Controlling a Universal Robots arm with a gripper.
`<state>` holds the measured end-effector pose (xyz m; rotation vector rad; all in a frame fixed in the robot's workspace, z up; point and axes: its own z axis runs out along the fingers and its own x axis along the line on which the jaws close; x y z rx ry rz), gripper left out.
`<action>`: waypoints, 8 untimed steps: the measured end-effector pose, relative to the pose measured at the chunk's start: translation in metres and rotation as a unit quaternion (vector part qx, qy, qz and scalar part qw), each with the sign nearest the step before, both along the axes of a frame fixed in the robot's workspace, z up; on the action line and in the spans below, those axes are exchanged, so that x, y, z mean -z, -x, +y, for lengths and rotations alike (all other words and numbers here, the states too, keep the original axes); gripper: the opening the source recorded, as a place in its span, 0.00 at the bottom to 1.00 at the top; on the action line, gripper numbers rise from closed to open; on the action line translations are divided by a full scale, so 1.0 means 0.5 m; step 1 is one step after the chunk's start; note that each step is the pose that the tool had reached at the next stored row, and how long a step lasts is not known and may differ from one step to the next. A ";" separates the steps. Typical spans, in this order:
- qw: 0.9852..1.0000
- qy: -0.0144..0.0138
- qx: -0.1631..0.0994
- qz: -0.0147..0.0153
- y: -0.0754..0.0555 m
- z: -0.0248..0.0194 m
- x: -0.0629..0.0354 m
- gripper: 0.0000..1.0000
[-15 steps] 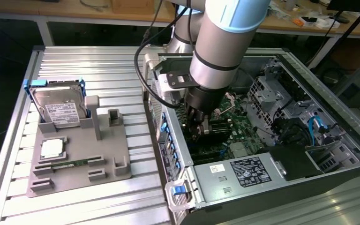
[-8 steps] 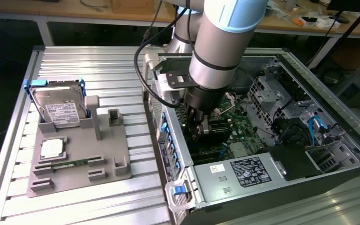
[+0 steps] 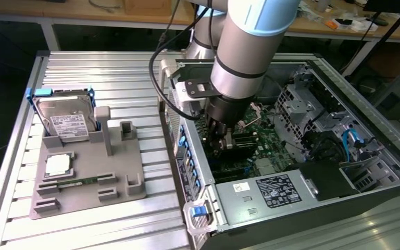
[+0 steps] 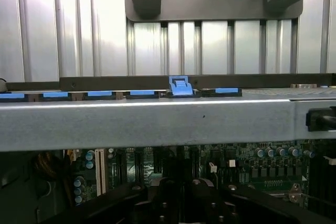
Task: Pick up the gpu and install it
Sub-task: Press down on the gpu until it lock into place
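We had the arm [image 3: 245,57] reaching down into the open PC case [image 3: 366,192], gripper [image 3: 221,141] clenched on what we took for the gpu [image 3: 229,147], sitting low over the motherboard [image 3: 255,136]. Our worry was a crooked card jamming the slot. Couldn't make out the slot or card edge, the fingers hid them
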<state>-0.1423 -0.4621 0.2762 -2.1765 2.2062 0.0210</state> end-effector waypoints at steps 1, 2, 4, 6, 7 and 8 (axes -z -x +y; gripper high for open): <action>1.000 0.001 0.000 0.000 0.000 -0.0004 -0.009 0.11; 1.000 0.002 0.000 0.000 0.000 -0.0004 -0.018 0.11; 1.000 0.002 0.000 -0.001 0.000 -0.0004 -0.034 0.11; 1.000 0.003 0.000 -0.001 0.000 -0.0003 -0.051 0.11; 1.000 0.003 0.000 -0.002 0.000 -0.0001 -0.058 0.11; 1.000 0.003 0.000 -0.003 0.000 0.0001 -0.065 0.11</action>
